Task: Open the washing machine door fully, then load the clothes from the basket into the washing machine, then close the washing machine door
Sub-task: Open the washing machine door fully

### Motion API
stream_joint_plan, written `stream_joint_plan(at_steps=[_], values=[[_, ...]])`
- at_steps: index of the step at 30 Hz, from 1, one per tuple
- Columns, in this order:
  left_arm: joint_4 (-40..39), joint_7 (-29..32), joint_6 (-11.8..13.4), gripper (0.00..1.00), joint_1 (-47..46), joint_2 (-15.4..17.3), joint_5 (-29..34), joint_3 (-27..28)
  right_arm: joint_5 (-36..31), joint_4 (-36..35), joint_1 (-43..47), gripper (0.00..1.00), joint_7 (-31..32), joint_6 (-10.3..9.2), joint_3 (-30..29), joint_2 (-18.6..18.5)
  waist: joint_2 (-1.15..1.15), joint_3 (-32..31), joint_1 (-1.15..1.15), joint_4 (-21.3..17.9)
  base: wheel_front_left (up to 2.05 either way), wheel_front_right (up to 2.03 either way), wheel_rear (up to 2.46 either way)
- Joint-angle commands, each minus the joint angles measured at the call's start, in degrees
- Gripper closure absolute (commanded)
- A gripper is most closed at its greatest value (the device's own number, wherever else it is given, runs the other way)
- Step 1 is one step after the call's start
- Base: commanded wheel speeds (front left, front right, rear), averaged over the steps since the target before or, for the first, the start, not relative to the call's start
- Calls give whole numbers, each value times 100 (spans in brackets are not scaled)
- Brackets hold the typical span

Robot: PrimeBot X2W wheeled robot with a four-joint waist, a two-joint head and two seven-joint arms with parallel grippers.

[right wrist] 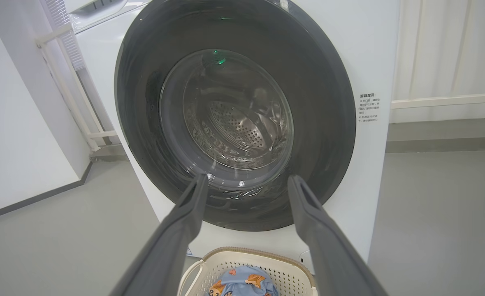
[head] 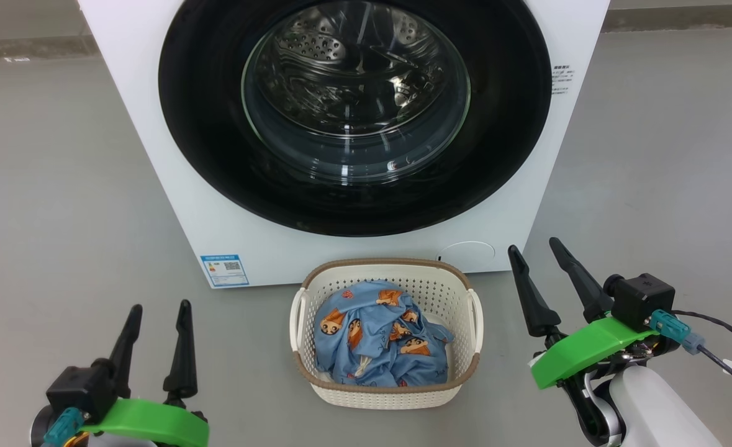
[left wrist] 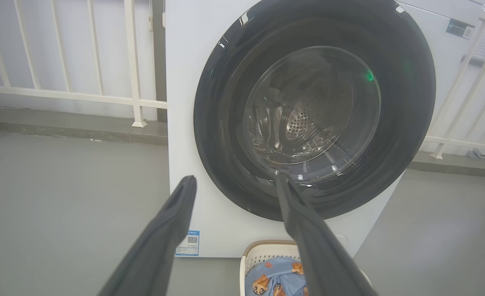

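Washing machine door (head: pixel 353 112) shut; basket (head: pixel 384 264) of clothes (head: pixel 378 341) on floor (head: pixel 61 217) just before it. Your left gripper (head: pixel 160 305), right gripper (head: pixel 533 244): jaws apart, empty. Grip may slip off glossy rim (head: pixel 204 124); reaching arm could knock basket.

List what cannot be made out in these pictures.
- Head view: machine top, cut off by the upper edge.
- Head view: basket bottom, hidden under the clothes.
- Head view: text right of the door, too small to read.
- Right wrist view: basket front, cut off by the lower edge.
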Motion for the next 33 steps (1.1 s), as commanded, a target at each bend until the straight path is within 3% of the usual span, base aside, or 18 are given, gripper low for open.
stream_joint_plan(at_steps=[1, 10, 25, 33], values=[[-99, -51, 52, 0, -285, 156, 31, 153, -68, -124, -176, 0, -71, 33, 104, -16, 0, 2, 0, 0, 20, 20, -40], [-104, -51, 62, 0, -294, 175, 13, 127, -87, -121, -189, 0, -71, 33, 83, -3, 0, 4, 0, -11, 59, 59, -118], [-182, -52, -29, 0, -262, 152, -131, 163, -72, -121, -176, 0, -71, 33, 71, -3, 0, 1, 0, -26, 111, 111, -223], [-166, -52, -28, 0, -259, 145, -142, 156, -75, -112, -179, 0, -71, 33, 64, -10, 0, 7, 0, -16, 45, 45, -89]])
